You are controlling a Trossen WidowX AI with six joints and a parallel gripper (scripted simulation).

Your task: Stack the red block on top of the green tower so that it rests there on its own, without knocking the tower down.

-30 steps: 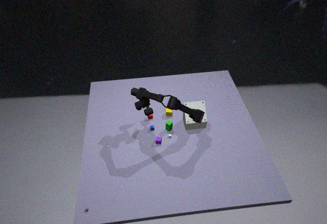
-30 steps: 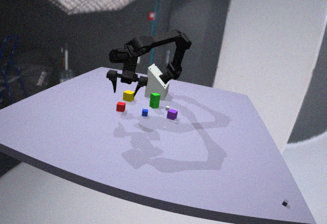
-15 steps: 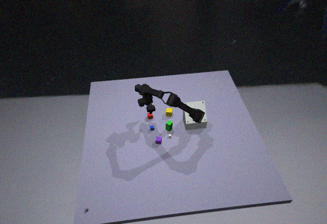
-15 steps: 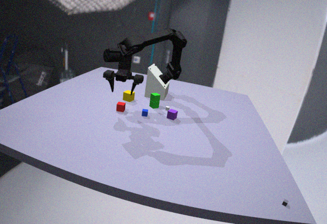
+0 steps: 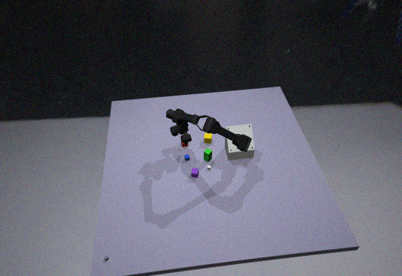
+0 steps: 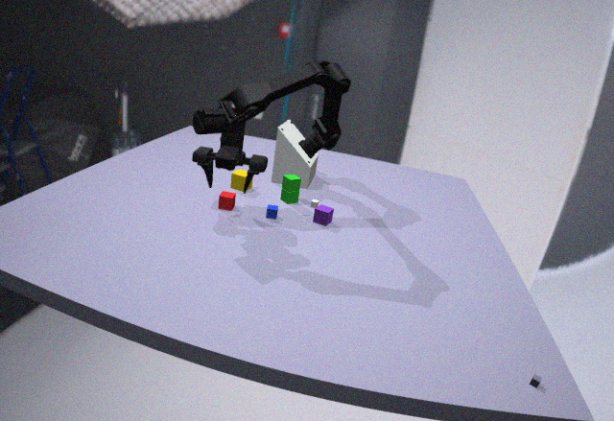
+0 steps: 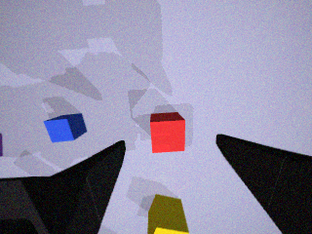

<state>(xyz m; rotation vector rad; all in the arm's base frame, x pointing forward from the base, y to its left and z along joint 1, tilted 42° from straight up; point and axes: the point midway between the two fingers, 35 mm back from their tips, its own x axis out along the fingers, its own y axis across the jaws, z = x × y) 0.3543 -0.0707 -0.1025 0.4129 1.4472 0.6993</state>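
Red block (image 6: 226,200) (image 7: 168,136) | plain cube | upright on tabletop | off green tower (image 5: 207,154) (image 6: 290,189)

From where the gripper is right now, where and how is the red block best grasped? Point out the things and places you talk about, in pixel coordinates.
Grip the red block (image 5: 184,144) (image 6: 226,200) (image 7: 168,136) by two opposite upright sides, coming straight down. It is a small cube, flat on the table, with room on both sides. In the wrist view, the open gripper (image 5: 185,139) (image 6: 227,189) (image 7: 171,141) has its fingers either side, roughly square to its faces, so little turning seems needed.
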